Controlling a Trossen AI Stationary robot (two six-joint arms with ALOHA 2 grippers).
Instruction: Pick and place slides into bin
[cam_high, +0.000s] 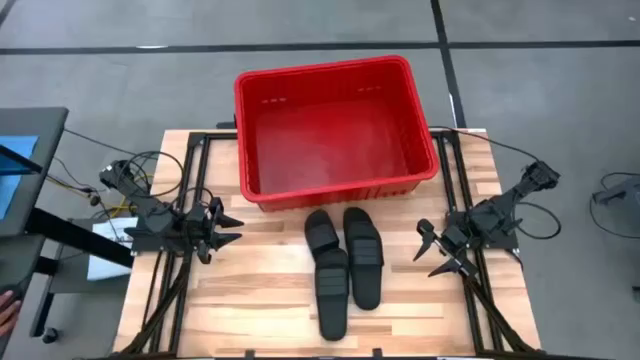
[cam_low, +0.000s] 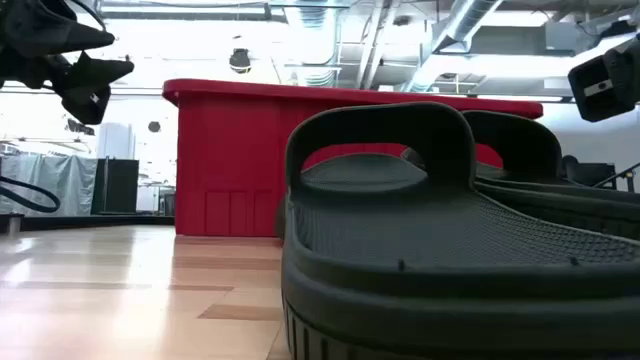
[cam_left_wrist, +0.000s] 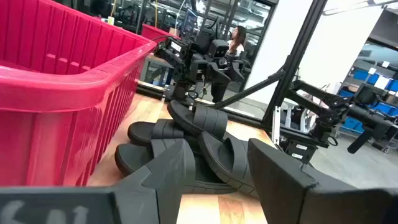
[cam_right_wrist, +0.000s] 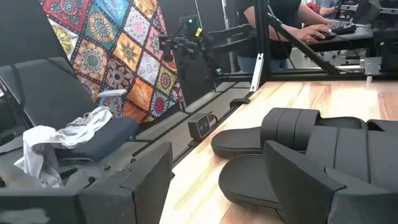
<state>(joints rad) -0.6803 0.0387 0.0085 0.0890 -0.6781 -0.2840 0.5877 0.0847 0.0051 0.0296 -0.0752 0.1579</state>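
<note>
Four black slides (cam_high: 345, 270) lie in a tight cluster on the wooden table (cam_high: 260, 300), just in front of the red bin (cam_high: 335, 130), which stands at the table's 12 o'clock edge with nothing visible inside it. In the high view the slides form two overlapping pairs: two lie side by side close to the bin's near wall, and two more overlap them toward 6 o'clock, the left one reaching nearest the table's front edge. None of them touches a gripper. The left gripper (cam_high: 228, 228) sits at 9 o'clock from the slides, well apart from them, with its fingers spread and pointing toward the cluster; nothing is between them. In the left wrist view its two dark fingers (cam_left_wrist: 171, 171) frame the slides (cam_left_wrist: 199, 149) and the bin's ribbed side (cam_left_wrist: 68, 93), with a person seated in the room far behind. The right gripper (cam_high: 432, 252) sits at 3 o'clock from the slides, also well apart, its fingers spread wide and empty, aimed at the cluster. The low view is filled by the nearest slide (cam_low: 420, 240), with the bin (cam_low: 240, 160) standing behind it.
</note>
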